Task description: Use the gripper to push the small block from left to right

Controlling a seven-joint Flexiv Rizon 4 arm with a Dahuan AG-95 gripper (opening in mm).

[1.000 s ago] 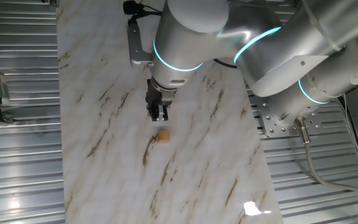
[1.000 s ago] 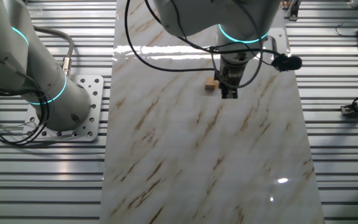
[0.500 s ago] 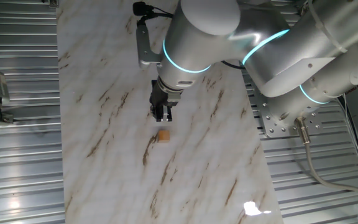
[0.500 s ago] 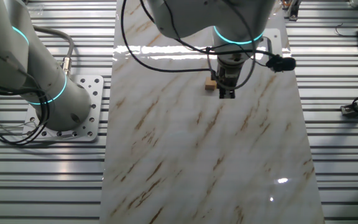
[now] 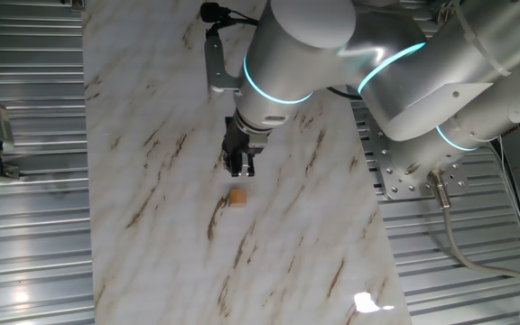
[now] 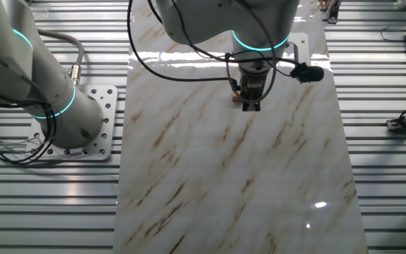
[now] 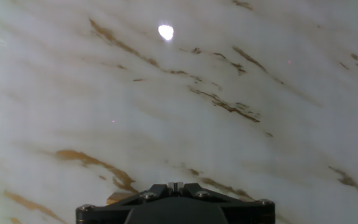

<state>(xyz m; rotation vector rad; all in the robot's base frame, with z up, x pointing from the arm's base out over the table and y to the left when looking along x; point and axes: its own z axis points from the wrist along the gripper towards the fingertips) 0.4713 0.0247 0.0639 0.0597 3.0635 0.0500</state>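
The small dark two-fingered gripper at the tip of the bulky silver-white arm with cyan light rings points down at the white, brown-veined marble table. In one fixed view its fingers look pressed together with no gap between them, gripping nothing, and their tips are clearly raised off the table. The tiny orange-tan wooden-looking cube lies on the table just beyond the gripper's tip in that view, apart from it with bare marble between.

In the other fixed view the gripper stands in front of the cube, of which only a sliver may show at the gripper's left edge; it is too small to be sure. In the hand view the dark gripper body is cut off by the lower edge, the fingertips show close together at its top middle, and a tan patch at its left may be cube or vein.
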